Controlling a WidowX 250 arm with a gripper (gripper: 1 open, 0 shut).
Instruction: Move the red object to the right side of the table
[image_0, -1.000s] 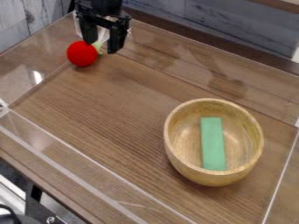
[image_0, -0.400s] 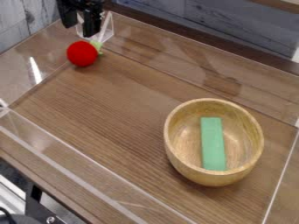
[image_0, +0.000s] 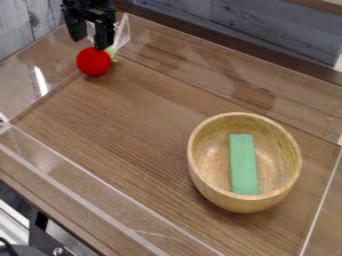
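Note:
The red object (image_0: 94, 63) is a small bright red ball resting on the brown wood-grain table (image_0: 134, 130) at the far left. My gripper (image_0: 91, 37) hovers just behind and above it, black fingers spread open on either side with nothing between them. The fingertips sit close to the ball's top without visibly gripping it.
A round light wooden bowl (image_0: 203, 172) stands at the front right and holds a green rectangular block (image_0: 243, 165). Clear acrylic walls (image_0: 54, 165) edge the tabletop on the left, front and right.
My gripper has shifted left from beside the ball to a spot directly behind and above it. The ball, bowl and block have stayed put.

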